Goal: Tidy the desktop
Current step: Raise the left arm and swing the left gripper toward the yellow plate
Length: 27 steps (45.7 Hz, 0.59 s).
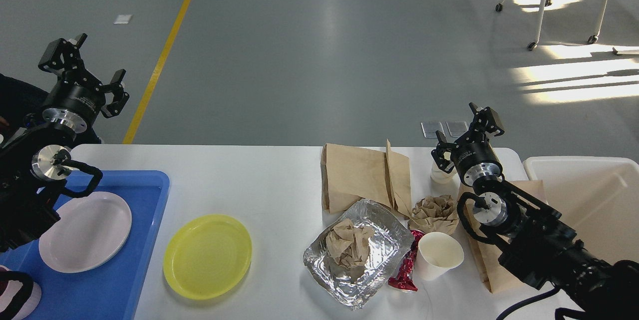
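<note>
i see the desktop (279, 185) as a wide white tabletop, smooth and matte, lying flat across the lower half of my head view. its far edge runs straight from left to right, and one rounded corner shows at the far right. its near edge falls outside the view, its left end is mostly hidden, and much of its surface is covered.

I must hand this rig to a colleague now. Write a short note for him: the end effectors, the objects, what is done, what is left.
Left end effector: open, empty, raised over the desktop's far-left edge.
Right end effector: open, empty, above the far-right area.
On the desktop: yellow plate, foil tray holding crumpled paper, paper bags, paper cup, red wrapper.
Done: white plate lies in the blue tray.
Left: everything else; the cream bin stands right.
</note>
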Each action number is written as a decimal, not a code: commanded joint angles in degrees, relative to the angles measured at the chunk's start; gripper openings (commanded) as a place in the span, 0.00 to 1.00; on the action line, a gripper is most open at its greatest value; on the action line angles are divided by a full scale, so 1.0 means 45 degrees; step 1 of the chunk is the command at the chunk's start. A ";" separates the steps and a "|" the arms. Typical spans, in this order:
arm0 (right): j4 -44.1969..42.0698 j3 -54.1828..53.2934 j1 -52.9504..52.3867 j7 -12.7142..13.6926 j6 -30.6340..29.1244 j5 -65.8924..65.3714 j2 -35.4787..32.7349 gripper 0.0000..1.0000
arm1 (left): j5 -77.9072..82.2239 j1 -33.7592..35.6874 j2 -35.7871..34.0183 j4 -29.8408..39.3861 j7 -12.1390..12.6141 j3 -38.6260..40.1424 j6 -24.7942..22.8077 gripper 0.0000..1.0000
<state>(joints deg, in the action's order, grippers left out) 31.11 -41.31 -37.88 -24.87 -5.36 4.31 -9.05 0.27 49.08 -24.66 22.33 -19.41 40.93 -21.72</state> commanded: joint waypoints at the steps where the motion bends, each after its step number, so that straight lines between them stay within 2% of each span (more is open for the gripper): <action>1: 0.0000 0.0000 0.0000 0.0000 0.0001 0.0000 0.0000 1.00 | 0.0018 0.0071 -0.0046 0.0136 0.0133 -0.0209 0.0041 0.97; 9: 0.0000 0.0000 0.0000 0.0000 0.0001 0.0000 0.0000 1.00 | -0.0001 0.0149 -0.0495 0.0156 0.0290 -0.0676 -0.0231 0.97; 15: 0.0000 0.0000 0.0000 0.0000 0.0001 0.0000 0.0000 1.00 | -0.0001 0.0519 -0.0865 0.0136 0.0329 -0.2392 -0.1402 0.97; 20: 0.0000 0.0000 0.0000 0.0000 0.0001 0.0000 0.0000 1.00 | 0.0018 0.1455 -0.1276 0.0117 0.0329 -0.5320 -0.2029 0.97; 27: 0.0000 0.0000 0.0000 0.0000 0.0001 0.0000 0.0000 1.00 | 0.0096 0.3739 -0.1374 0.0116 0.0349 -1.0942 -0.2146 0.97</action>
<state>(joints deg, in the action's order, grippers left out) 31.11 -41.31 -37.88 -24.87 -5.36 4.31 -9.05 0.36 58.88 -30.53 22.89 -17.88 9.82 -30.93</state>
